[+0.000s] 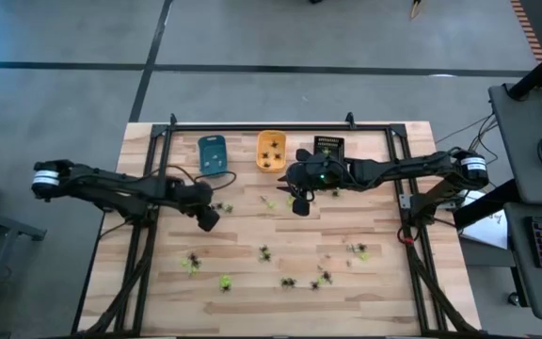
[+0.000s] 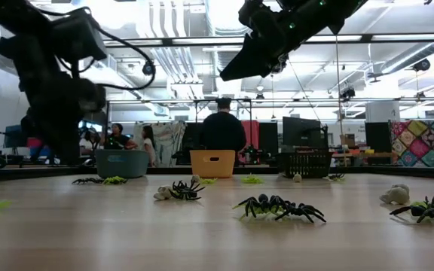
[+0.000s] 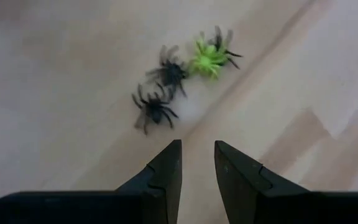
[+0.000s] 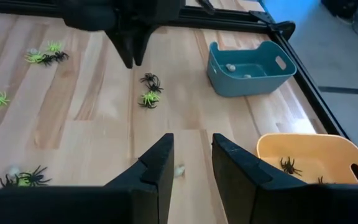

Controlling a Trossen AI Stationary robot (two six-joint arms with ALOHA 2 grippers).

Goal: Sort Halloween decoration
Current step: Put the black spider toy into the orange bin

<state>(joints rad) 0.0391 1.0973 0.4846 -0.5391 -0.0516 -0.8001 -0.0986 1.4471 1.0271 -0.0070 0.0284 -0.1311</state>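
Observation:
Tiny plastic spiders lie scattered on the wooden table [image 1: 252, 273], some black, some yellow-green, among small pale figures. My left gripper [image 1: 207, 219] hangs open above the table's left middle. Just ahead of it sit three black spiders [image 3: 154, 107] and a yellow-green one [image 3: 207, 59]. My right gripper [image 1: 299, 202] is open and raised over the table's centre, in front of the orange tray [image 1: 271, 151]. A pale figure [image 4: 179, 169] lies on the wood below its fingers. Neither gripper holds anything.
Three small trays stand in a row at the far edge: blue [image 1: 213, 154] holding pale pieces, orange [image 4: 309, 162] holding black spiders, and black [image 1: 327, 148]. More spiders [image 1: 290, 281] lie across the near half. A black metal frame [image 1: 280, 126] borders the table. People stand in the room behind.

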